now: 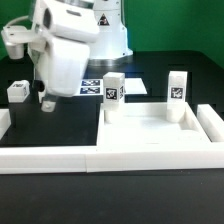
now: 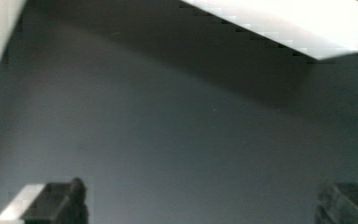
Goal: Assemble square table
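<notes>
- Mostly matte white plastic, set against a smooth black table (image 1: 60, 128).
- Square table slab (image 1: 150, 135): one, flat and square with a raised rim, lying on the table toward the exterior view's right, just behind the front border bar.
- Leg blocks, three in view, all boxy and white: left leg block (image 1: 113, 96) and right leg block (image 1: 177, 92) upright at the slab's two far corners; loose leg block (image 1: 17, 91) on the table at the exterior view's left, near the gripper but apart from it.
- Gripper (image 1: 45, 103): jaws spread wide, gripping nothing; dark fingers (image 2: 51, 200) with only bare table between them in the wrist view.
- Border bars (image 1: 60, 160): three in view, long and straight, at the front and both sides.
- Marker board (image 1: 92, 88): thin, flat, partly hidden behind the arm.
- Square black-and-white tags on the leg faces and the board; no readable writing.
</notes>
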Controlling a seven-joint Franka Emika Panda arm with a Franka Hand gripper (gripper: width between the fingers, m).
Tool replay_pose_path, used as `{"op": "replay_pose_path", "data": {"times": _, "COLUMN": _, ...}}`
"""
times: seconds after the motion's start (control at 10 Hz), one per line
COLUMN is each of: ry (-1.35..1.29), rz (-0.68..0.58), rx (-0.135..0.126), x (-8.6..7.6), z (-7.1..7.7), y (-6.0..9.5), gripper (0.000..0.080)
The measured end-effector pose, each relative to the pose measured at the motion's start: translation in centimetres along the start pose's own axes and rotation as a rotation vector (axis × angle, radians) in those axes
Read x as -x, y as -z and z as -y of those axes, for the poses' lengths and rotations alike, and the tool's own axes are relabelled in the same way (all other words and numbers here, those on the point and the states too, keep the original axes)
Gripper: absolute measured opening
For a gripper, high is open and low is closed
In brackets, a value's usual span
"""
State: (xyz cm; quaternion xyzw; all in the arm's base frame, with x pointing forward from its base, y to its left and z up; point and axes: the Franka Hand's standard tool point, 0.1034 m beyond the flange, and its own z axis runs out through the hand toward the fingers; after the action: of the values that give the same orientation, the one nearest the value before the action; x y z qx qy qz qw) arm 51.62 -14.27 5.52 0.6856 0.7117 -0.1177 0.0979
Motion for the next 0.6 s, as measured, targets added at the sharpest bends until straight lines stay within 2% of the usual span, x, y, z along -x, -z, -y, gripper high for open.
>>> {"op": "replay_pose_path", "data": {"times": 0.1, "ry": -0.216, "rz": -0.006, "rx": -0.016, "x": 0.5, "z": 1.8, "y": -0.1, "gripper": 0.0649}}
{"op": "replay_pose_path", "data": {"times": 0.2, "ry": -0.333, "rz": -0.012, "rx": -0.042, "x": 0.2, "z": 3.5, "y": -0.3, "gripper": 0.0649}}
{"op": "replay_pose_path", "data": {"times": 0.4, "ry": -0.581, "rz": -0.041, "rx": -0.104, "x": 0.4, "z": 5.9, "y": -0.9, "gripper": 0.0649}}
{"op": "replay_pose_path", "data": {"times": 0.5, "ry": -0.624, "rz": -0.053, "rx": -0.082, "x": 0.6, "z": 5.6, "y": -0.9, "gripper": 0.0649}}
{"op": "replay_pose_path", "data": {"times": 0.6, "ry": -0.714, "rz": -0.058, "rx": -0.089, "x": 0.2, "z": 5.6, "y": -0.9, "gripper": 0.0649}}
